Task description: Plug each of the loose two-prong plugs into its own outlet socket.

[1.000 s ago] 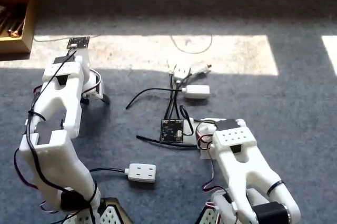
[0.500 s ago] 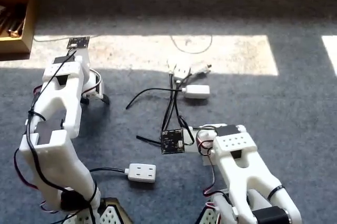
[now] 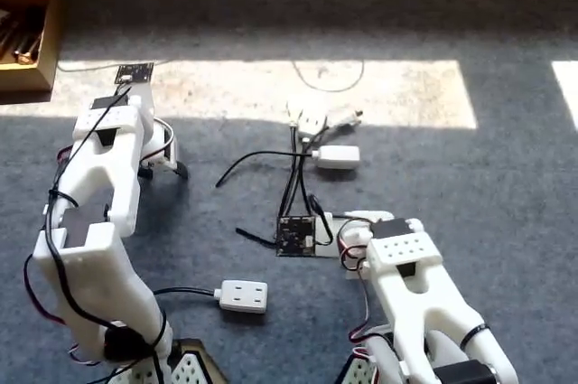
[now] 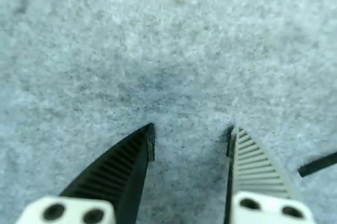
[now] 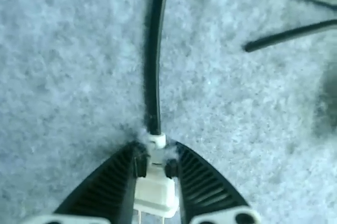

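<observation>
One plug (image 5: 154, 192) is pinched in the R jaws, low over the carpet (image 5: 63, 50), cord (image 5: 152, 66) running ahead. L jaws gape wide, nothing in them. I'd line the prongs up square w/ a socket (image 3: 244, 295) & leave the cord slack before pushing.

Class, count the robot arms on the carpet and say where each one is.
2. The left arm stretches along the left side of the carpet; the right arm sits lower right, with the right gripper clamping a white plug.
</observation>
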Robot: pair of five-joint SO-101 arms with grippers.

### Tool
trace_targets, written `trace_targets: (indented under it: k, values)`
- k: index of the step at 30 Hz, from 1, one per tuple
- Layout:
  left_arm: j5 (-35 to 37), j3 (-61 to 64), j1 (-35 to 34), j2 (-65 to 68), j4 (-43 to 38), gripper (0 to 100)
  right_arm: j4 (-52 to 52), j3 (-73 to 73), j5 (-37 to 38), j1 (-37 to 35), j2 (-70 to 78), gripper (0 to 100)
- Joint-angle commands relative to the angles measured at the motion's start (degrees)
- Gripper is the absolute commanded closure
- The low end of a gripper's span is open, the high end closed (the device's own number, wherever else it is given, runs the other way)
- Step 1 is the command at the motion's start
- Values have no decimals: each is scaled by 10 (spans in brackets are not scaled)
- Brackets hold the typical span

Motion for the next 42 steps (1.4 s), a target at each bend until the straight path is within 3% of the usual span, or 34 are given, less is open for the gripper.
trace_targets:
  k: [1, 4, 8, 15, 21, 26, 31, 35, 37, 42]
  values:
    - [9, -3, -9, -9, -37, 786, -15, -16, -86, 3, 0, 992]
    - [9, -9, -6, -9, -36, 786, -7, -89, -204, 7, 0, 993]
    - [-4, -37, 27, -20, -29, 789, 114, -278, -367, 6, 0, 993]
    - [-66, -303, 24, -102, 211, 786, 257, -599, -618, -7, 5, 993]
    - [-68, -524, 28, -189, 342, 789, 306, -656, -786, -99, 0, 993]
    - [-70, -547, 25, -273, 375, 790, 298, -657, -854, -172, 0, 993]
    - [-116, -467, 28, -393, 376, 790, 215, -611, -853, -182, -70, 992]
    - [-140, -308, 29, -534, 368, 790, 94, -448, -830, -182, -186, 992]
    - [-148, -184, 37, -620, 321, 790, 28, -350, -829, -182, -233, 992]
    - [-182, 240, 59, -879, 105, 785, -95, -175, -827, -182, -257, 992]
